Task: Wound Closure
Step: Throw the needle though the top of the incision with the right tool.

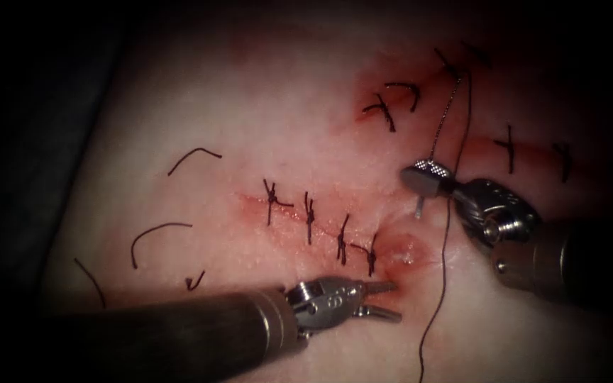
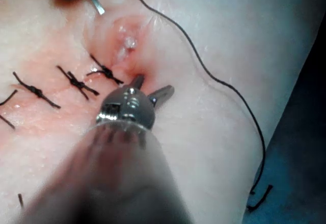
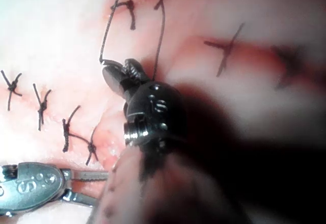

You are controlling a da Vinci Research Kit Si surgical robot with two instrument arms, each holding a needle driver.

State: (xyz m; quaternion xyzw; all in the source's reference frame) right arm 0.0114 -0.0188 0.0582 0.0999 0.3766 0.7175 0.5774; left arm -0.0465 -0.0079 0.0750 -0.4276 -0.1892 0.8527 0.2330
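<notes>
Endoscope view: my right tool (image 1: 421,186) is clenched on the needle (image 1: 418,206), whose short silver end hangs under the jaws, clear of the tissue (image 1: 250,142), just right of the cut (image 1: 321,227). Thread (image 1: 443,262) trails alongside. My left tool (image 1: 386,299) is spread, holding nothing, at the cut's red right end.

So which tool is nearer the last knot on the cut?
Left. The left tool, jaws open, sits just below the last knot; the right tool, holding the needle, is above-right, farther off.
</notes>
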